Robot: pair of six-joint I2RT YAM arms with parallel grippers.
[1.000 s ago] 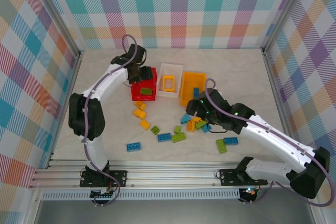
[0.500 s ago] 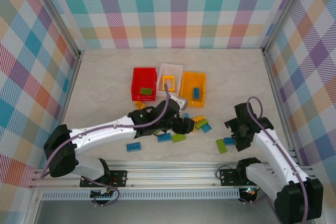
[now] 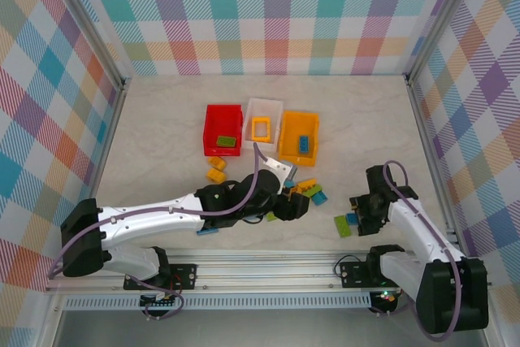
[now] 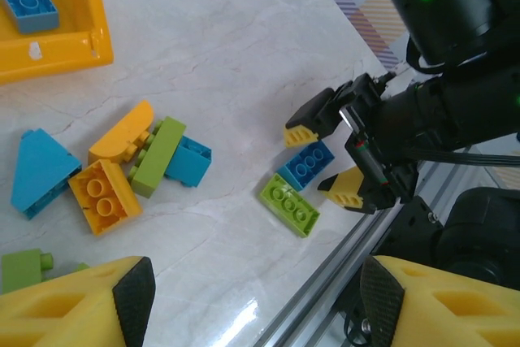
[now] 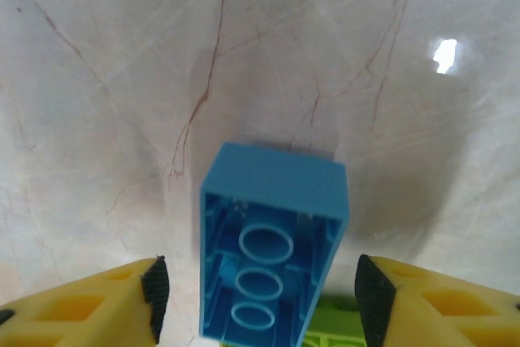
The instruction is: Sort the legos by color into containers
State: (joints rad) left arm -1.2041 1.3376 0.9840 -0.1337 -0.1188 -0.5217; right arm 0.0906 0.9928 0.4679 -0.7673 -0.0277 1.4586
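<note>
My right gripper (image 3: 358,214) (image 5: 260,302) stands open astride a blue lego (image 5: 272,241) (image 3: 352,219) on the table at the right. A gap shows at each pad, and the brick's hollow underside faces the wrist camera. A lime green lego (image 3: 341,226) (image 4: 290,205) lies beside it. My left gripper (image 3: 294,206) (image 4: 257,306) is open and empty, hovering by the central pile of legos (image 3: 308,189) (image 4: 130,168). At the back stand the three containers. The red bin (image 3: 223,121) holds a green brick, the white bin (image 3: 264,104) a yellow frame, and the orange-yellow bin (image 3: 294,125) (image 4: 49,50) a blue brick.
Two orange bricks (image 3: 216,170) lie in front of the red bin. A blue brick (image 3: 208,228) sits beside the left arm. The metal rail (image 3: 268,262) (image 4: 357,249) runs along the near edge, close to the right gripper. Checked walls enclose the table.
My left arm swung from the red bin down to the central pile. My right arm pulled back from that pile to the right, and its jaws have narrowed around the blue lego.
</note>
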